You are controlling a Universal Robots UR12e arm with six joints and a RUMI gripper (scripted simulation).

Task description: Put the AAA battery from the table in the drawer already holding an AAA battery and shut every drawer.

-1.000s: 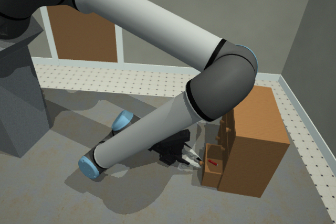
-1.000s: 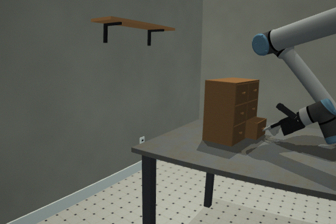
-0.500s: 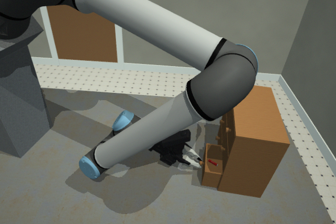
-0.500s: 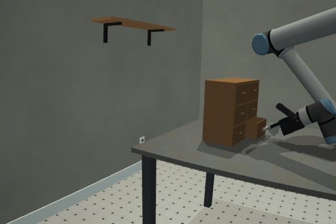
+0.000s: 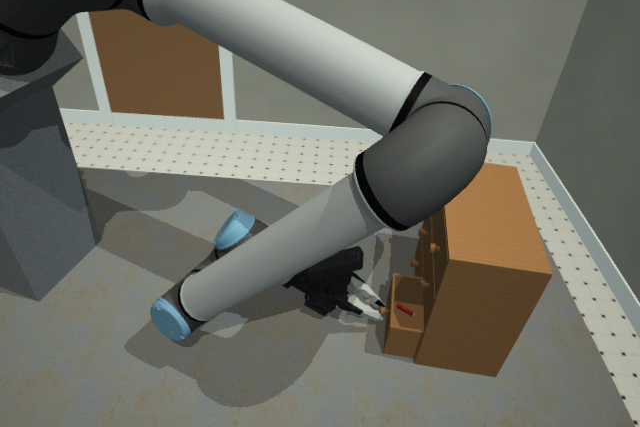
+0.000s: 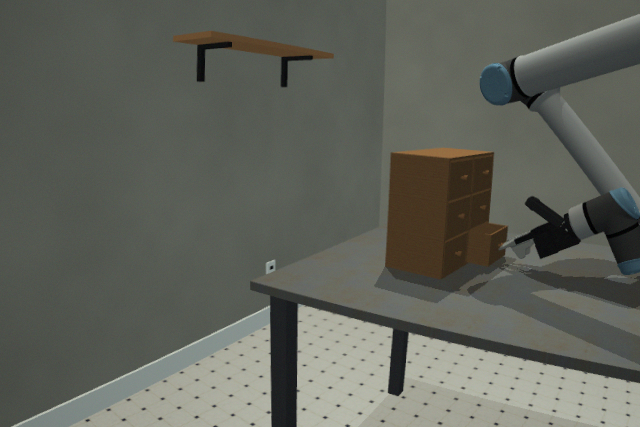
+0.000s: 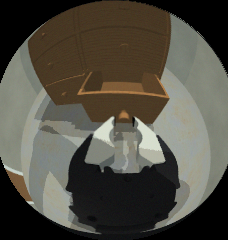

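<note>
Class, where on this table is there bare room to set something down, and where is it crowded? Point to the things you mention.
The tabletop [image 5: 77, 375] [image 6: 351, 277] has bare patches beyond the chest's [image 5: 496, 220] [image 6: 416, 210] closed side and, in the top view, along the near edge below the arm's shadow. It is crowded before the chest, where the gripper [image 5: 383, 310] [image 6: 502, 247] [image 7: 123, 117] meets the open drawer [image 5: 404, 342] [image 6: 479, 246] [image 7: 119, 105].
</note>
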